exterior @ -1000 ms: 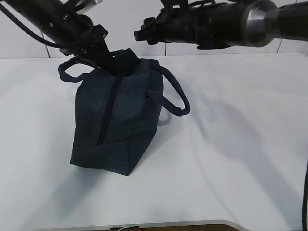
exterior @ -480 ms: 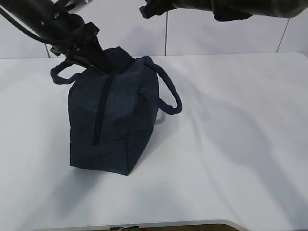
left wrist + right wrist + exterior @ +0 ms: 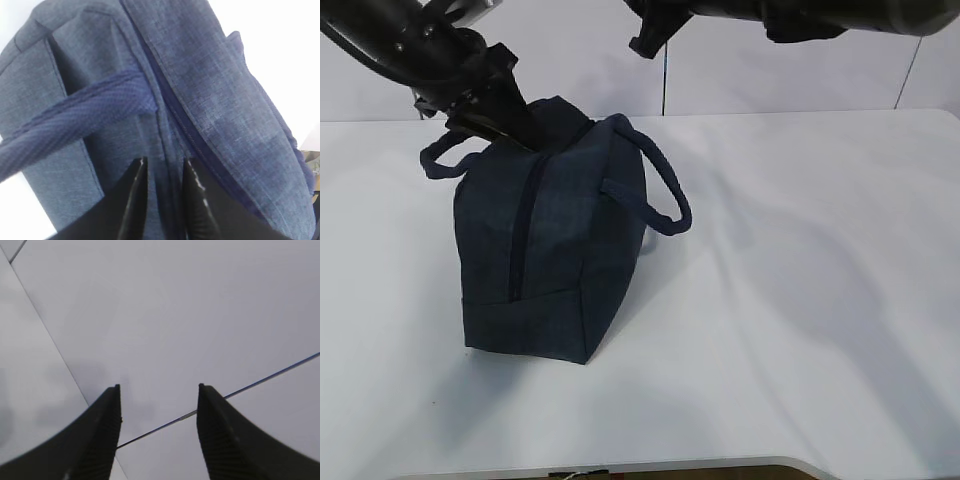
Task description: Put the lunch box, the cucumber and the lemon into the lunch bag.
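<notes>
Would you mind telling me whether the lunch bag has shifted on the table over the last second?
Yes. The lunch bag's top has swung left, away from the vertical wall seam behind it; its near bottom edge has stayed roughly where it was on the table.

Lunch bag (image 3: 555, 250) zipped, contents hidden; left gripper (image 3: 495, 130) fingertips lost against dark fabric, upper left of exterior view; right arm cut by top edge.

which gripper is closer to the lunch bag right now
Left. The left gripper sits right at the lunch bag, its fingers straddling the zipper seam at the top. The right gripper is raised above it, facing the wall.
</notes>
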Robot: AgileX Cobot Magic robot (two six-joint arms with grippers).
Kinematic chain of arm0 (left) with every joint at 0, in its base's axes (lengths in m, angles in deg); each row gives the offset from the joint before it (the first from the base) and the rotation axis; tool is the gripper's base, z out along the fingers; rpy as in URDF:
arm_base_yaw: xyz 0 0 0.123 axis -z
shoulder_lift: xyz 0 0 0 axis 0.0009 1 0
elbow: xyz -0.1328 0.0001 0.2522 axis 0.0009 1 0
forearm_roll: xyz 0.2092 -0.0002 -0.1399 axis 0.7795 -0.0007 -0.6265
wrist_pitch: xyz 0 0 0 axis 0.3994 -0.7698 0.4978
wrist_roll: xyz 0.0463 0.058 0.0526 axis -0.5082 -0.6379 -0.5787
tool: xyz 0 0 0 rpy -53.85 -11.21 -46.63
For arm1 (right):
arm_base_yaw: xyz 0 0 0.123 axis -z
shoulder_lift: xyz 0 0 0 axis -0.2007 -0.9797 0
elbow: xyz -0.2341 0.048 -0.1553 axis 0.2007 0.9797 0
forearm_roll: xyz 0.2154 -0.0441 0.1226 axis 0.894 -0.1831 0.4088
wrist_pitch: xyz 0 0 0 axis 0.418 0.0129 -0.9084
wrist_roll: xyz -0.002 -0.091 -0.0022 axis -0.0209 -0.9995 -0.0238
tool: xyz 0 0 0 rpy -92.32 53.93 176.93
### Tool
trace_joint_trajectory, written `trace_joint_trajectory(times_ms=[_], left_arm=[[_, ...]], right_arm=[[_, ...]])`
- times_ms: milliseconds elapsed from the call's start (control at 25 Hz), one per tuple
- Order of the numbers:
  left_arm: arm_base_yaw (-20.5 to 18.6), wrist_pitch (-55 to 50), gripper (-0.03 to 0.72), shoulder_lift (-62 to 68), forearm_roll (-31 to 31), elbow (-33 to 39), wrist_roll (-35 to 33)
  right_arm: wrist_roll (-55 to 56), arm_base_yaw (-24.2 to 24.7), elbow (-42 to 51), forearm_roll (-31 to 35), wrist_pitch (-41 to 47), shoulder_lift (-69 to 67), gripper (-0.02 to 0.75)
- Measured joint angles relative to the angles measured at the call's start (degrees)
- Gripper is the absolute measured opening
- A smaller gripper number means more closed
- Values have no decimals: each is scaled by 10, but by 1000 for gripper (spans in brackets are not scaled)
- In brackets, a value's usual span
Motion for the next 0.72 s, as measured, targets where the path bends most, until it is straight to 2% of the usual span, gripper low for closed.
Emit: trace_joint_trajectory(times_ms=[320,720], left_arm=[[0,-1,180,0,0,0,4],[0,-1,188,0,1,0,13]], right_arm=[[-68,0,52,0,5,5,402],[-23,0,175,0,45,66,402]])
